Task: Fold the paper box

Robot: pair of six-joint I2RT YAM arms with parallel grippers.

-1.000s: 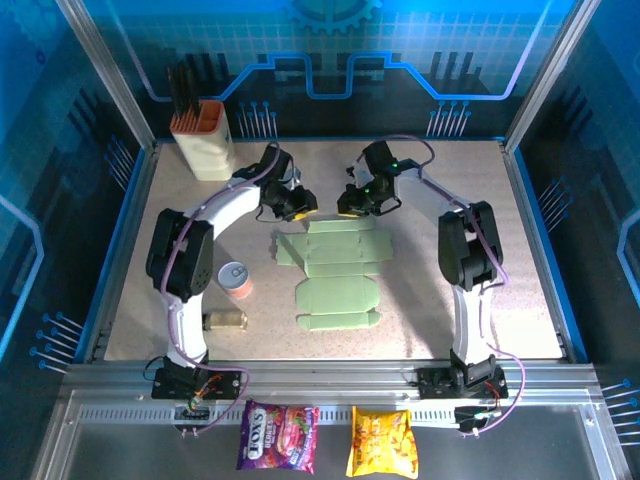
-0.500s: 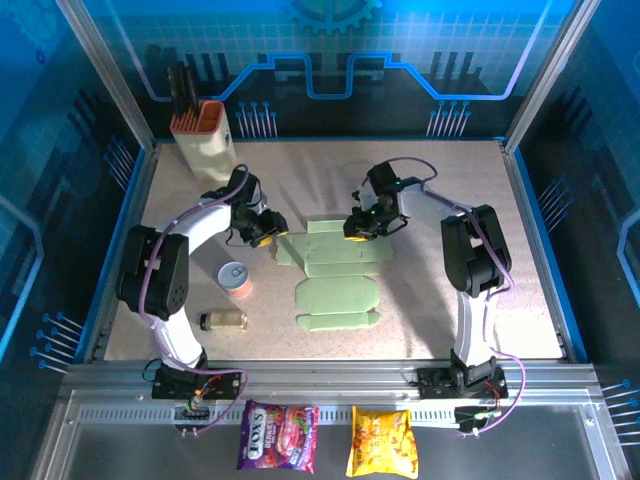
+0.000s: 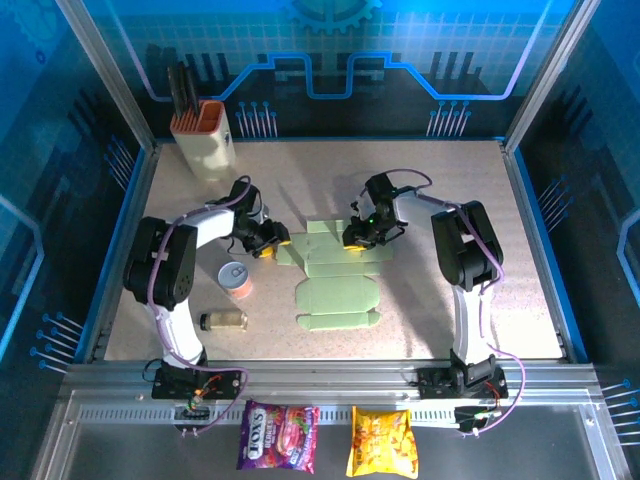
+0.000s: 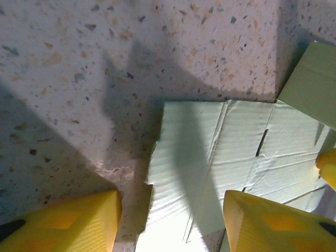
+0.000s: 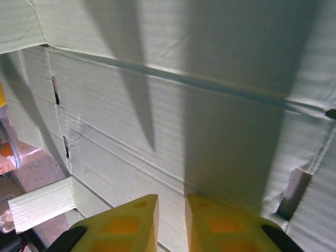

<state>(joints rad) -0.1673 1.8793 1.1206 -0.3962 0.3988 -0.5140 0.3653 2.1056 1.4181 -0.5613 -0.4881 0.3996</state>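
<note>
The paper box [image 3: 335, 272] lies as a flat pale-green die-cut sheet in the middle of the table. My left gripper [image 3: 270, 243] is at its left edge. In the left wrist view the gripper [image 4: 170, 226] stands open, its yellow fingers [image 4: 68, 223] straddling the corner of a side flap [image 4: 181, 173] with nothing pinched. My right gripper [image 3: 358, 238] hovers low over the sheet's far panel. In the right wrist view the gripper [image 5: 171, 223] is nearly closed, with a narrow slit and nothing in it, just above a crease [image 5: 184, 79].
A cream holder with an orange rim [image 3: 205, 140] stands at the back left. A round tin [image 3: 235, 277] and a small jar lying on its side [image 3: 225, 320] sit left of the sheet. Two snack packets [image 3: 278, 450] lie on the front rail.
The left arm swung from the back down to the sheet's left edge and its jaws opened wider. The right gripper moved nearer, over the far panel.
</note>
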